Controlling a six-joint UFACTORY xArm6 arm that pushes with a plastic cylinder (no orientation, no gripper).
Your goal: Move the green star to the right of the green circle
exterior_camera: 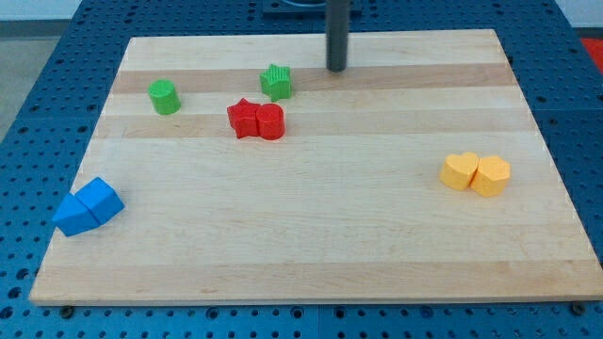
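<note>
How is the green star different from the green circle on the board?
Shape: the green star has a pointed, notched outline, while the green circle is a smooth round cylinder.
Place: the green star lies to the view's right of the green circle and a little nearer the view's top.
Neighbours: the green star sits close to the red blocks and to my tip; the green circle stands alone.
Both are the same green and look similar in size.

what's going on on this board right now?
An xArm6 pushes blocks with a rod. My tip sits near the view's top, just right of the green star, not visibly touching it. The green circle lies further left, so the star is already on its right. Red, yellow and blue pairs sit elsewhere on the board.
</note>
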